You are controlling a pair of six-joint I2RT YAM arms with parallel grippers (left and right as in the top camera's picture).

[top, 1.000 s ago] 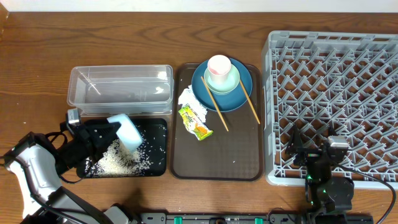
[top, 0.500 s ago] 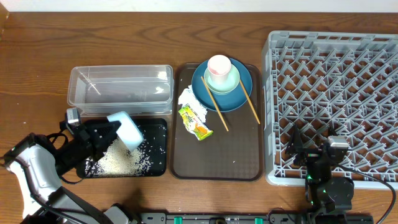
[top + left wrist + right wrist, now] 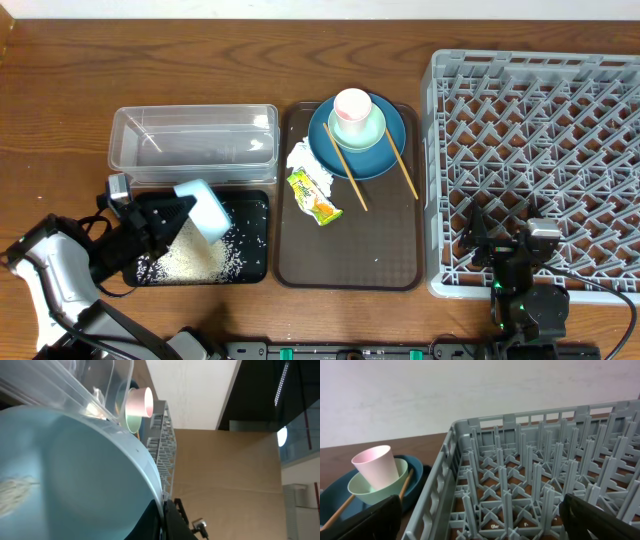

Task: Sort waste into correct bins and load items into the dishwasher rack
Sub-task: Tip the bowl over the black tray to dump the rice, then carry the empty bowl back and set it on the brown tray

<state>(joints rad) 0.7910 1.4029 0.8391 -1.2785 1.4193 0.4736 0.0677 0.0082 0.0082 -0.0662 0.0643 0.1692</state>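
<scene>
No readable text, even on wrapper (image 3: 314, 196)

- Tub (image 3: 120, 150) at left, shallow tray (image 3: 257, 204) directly before it.
- Grains (image 3: 195, 260) in shallow tray, tilted bowl (image 3: 203, 210) above them.
- Serving tray (image 3: 350, 255) at centre. At its back a plate (image 3: 385, 160), a stacked bowl (image 3: 372, 130) on the plate, a cup (image 3: 352, 104) in that bowl.
- Chopsticks (image 3: 345, 172) across plate's front edge.
- Tissue (image 3: 302, 158) and wrapper (image 3: 314, 195) left of plate.
- Rack (image 3: 540, 120) at right.

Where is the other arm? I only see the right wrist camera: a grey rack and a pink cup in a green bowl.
Observer: The left gripper is over the black tray, holding the pale blue bowl tipped over.
Operator: Is there stuff in that tray?
Observer: Yes, white rice grains lie heaped in it, under the bowl.
Operator: Any rubbish on the table?
Observer: A snack wrapper and a white tissue lie on the brown tray.
</scene>
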